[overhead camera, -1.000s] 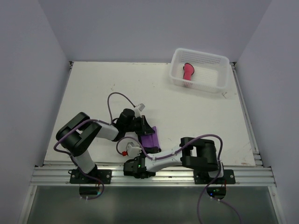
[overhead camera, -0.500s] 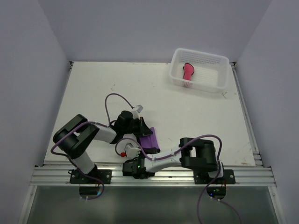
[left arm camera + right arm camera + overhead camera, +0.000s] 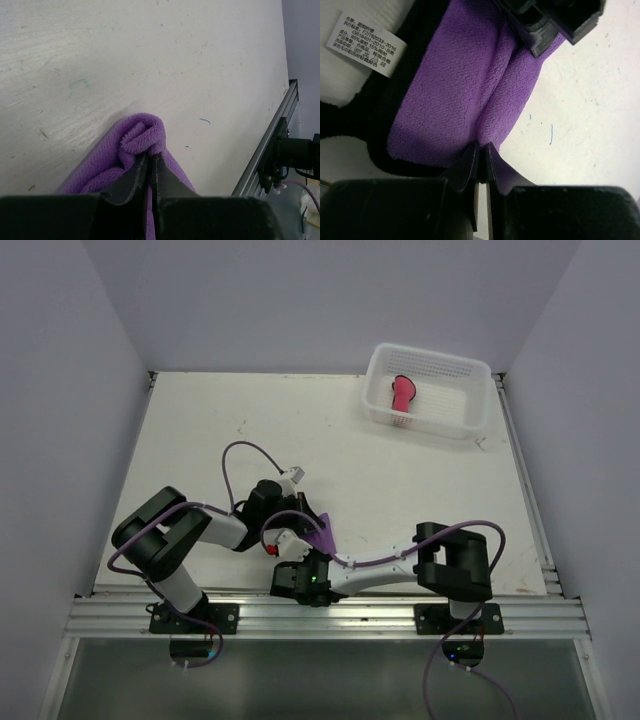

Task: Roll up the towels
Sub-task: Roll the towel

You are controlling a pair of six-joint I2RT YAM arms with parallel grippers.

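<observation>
Purple towel (image 3: 322,536) lies on the white table (image 3: 400,480), near edge, a little left of centre, between the two arms. Both wrists crowd over it, so the top view shows only a small wedge of purple.

Left gripper (image 3: 149,165): jaws pinched almost together on a fold of the purple towel. In the left wrist view the cloth bunches into a small curled hump just beyond the fingertips, with bare table past it.

Right gripper (image 3: 480,152): fingers also nearly closed, clamped on the near edge of the same towel where it meets its black border (image 3: 395,115). A white care label (image 3: 366,44) with printed text sits on the black fabric at the upper left of the right wrist view. The left gripper's dark fingers press into the purple cloth at the top of that view, on a crease running down toward the right gripper.

White perforated basket (image 3: 428,390) stands at the far right of the table, well apart from the arms. Pink-red towel (image 3: 403,391) rests inside it, a short roll.
</observation>
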